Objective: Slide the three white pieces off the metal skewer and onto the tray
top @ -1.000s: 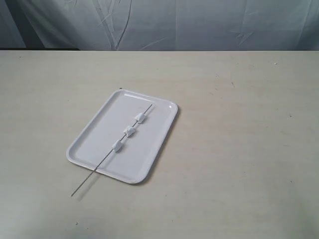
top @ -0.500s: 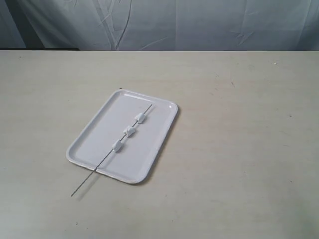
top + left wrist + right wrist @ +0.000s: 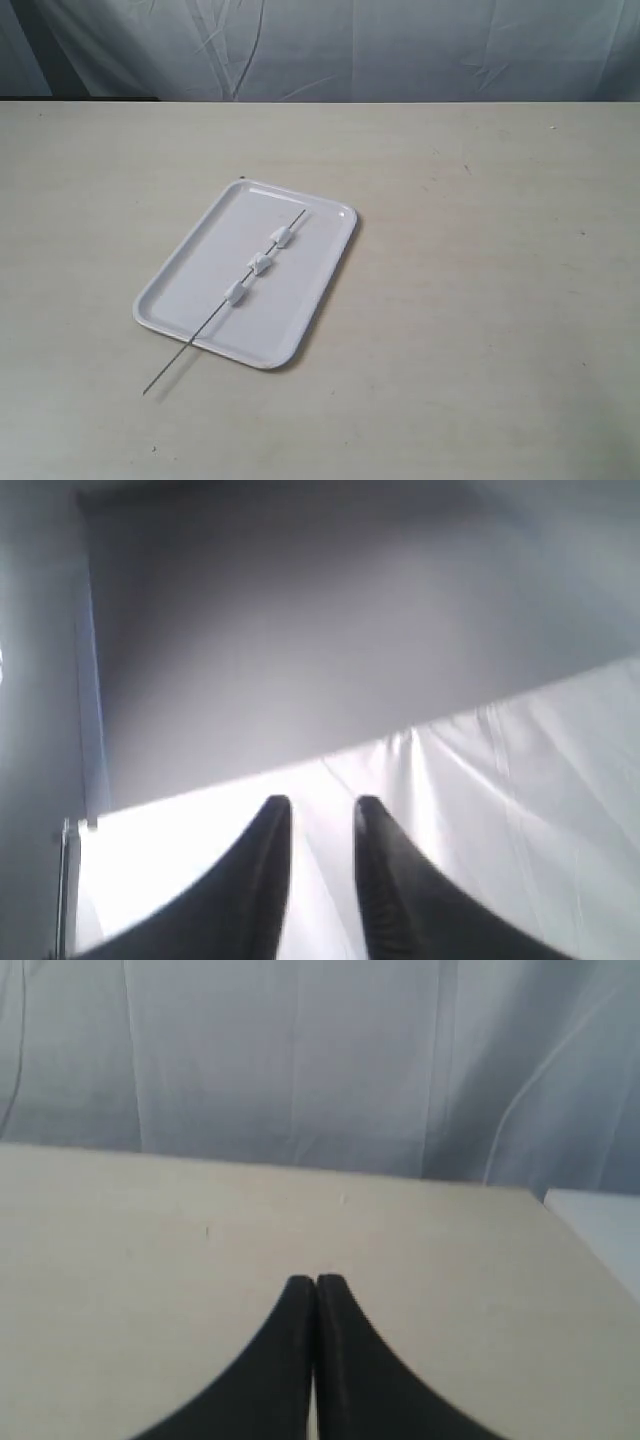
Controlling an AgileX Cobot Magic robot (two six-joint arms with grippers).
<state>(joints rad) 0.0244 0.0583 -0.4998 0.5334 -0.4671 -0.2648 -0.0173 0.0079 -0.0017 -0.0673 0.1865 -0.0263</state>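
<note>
Nothing has shifted since the earlier frames. Across the tray (image 3: 185, 285) the metal skewer (image 3: 180, 358) runs from 1 o'clock to 7 o'clock, its 7 o'clock end overhanging the table (image 3: 480, 300). The 3 white pieces (image 3: 261, 264) sit threaded mid-tray. I'd pinch the overhanging end, brace the pieces, and pull toward 7 o'clock. The left gripper (image 3: 322, 805) is narrowly parted and empty; the right gripper (image 3: 316, 1282) is closed and empty. Nothing blocks the approach.
</note>
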